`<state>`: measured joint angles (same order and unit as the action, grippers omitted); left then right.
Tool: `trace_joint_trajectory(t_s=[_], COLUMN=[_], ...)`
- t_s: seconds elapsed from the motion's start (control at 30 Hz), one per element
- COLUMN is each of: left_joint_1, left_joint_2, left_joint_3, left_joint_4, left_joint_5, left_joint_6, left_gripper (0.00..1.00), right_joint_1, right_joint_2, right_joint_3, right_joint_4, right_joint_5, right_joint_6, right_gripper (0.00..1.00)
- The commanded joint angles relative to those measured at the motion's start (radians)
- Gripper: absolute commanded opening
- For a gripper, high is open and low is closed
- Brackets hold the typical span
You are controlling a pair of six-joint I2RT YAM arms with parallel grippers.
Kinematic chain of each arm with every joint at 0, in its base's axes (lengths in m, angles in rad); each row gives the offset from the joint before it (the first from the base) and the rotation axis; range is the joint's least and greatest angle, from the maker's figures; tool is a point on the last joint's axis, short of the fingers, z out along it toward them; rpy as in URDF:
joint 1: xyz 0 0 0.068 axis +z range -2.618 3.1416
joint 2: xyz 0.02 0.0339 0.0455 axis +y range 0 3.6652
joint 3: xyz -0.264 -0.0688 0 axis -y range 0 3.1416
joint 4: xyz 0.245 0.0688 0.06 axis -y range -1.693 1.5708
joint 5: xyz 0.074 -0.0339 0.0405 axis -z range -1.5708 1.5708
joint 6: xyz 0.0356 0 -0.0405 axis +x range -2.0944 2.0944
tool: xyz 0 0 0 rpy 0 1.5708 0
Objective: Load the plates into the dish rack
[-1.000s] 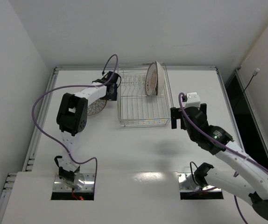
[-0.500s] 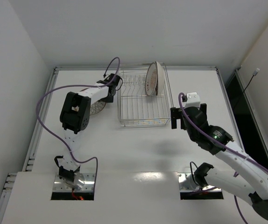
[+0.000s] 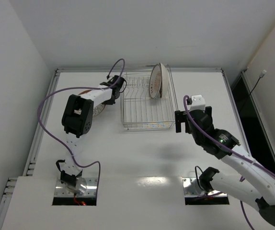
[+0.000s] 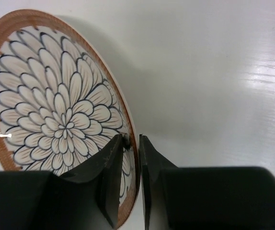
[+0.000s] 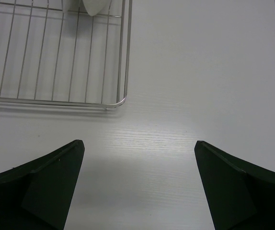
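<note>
1. Since a second ago, the left gripper (image 4: pixel 131 139) has gone from wide open to nearly closed, and its wrist has shifted a little toward the dish rack. The right arm has not moved.
2. The left gripper now pinches the rim of the brown-rimmed round ceramic plate with a dark petal pattern (image 4: pixel 56 105). One finger is on the patterned face and the other on the underside, with only the rim between them.
3. This brown-rimmed plate is just left of the silver wire dish rack (image 3: pixel 147 125), over the white table (image 3: pixel 142 153). It looks tilted (I cannot tell if its far edge touches the table).
4. I think the rim is chosen because a flat plate offers no other hold. An edge grip also lets the wrist turn the plate upright for the tines.
5. Two plates (image 3: pixel 156 81) already stand on edge at the far right of the dish rack, so the rows to their left are free.
6. The right gripper (image 5: pixel 138 143) is spread fully and holds nothing. It hovers over the table beside the rack's near right corner, probably to keep out of the way.
7. The grasp of the last plate seems to be the step in hand. The hold is shallow, so the plate could slip during lifting.
</note>
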<state>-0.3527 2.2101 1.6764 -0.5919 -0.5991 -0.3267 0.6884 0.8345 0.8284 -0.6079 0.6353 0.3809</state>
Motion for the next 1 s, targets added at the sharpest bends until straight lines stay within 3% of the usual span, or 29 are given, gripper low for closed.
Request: trace_joint_trajectory(t_s=[0.0, 0.2, 0.53, 0.8, 0.93, 0.97], left_joint_1=[0.003, 0.003, -0.017, -0.109, -0.109, -0.109], left_joint_2=[-0.183, -0.458, -0.558, -0.782, -0.829, -0.829], left_joint_3=[-0.024, -0.181, -0.202, -0.202, -0.158, -0.147], left_joint_4=[0.036, 0.181, 0.224, 0.435, 0.500, 0.536], left_joint_5=[-0.048, -0.077, -0.067, 0.110, 0.269, 0.379], left_joint_6=[-0.058, -0.067, -0.058, 0.003, 0.012, 0.012], left_gripper=[0.00, 0.00, 0.00, 0.00, 0.00, 0.00], right_joint_1=[-0.006, -0.006, -0.006, -0.006, 0.003, 0.003], right_joint_2=[-0.017, -0.066, -0.084, -0.104, -0.115, -0.127], right_joint_3=[0.011, -0.009, -0.018, -0.018, -0.029, -0.040], right_joint_4=[0.008, 0.008, -0.013, -0.033, -0.043, -0.043], right_joint_5=[-0.028, -0.048, -0.039, -0.028, -0.017, -0.017], right_joint_6=[0.006, 0.015, 0.015, 0.015, 0.024, 0.024], right_gripper=[0.99, 0.99, 0.99, 0.99, 0.99, 0.99])
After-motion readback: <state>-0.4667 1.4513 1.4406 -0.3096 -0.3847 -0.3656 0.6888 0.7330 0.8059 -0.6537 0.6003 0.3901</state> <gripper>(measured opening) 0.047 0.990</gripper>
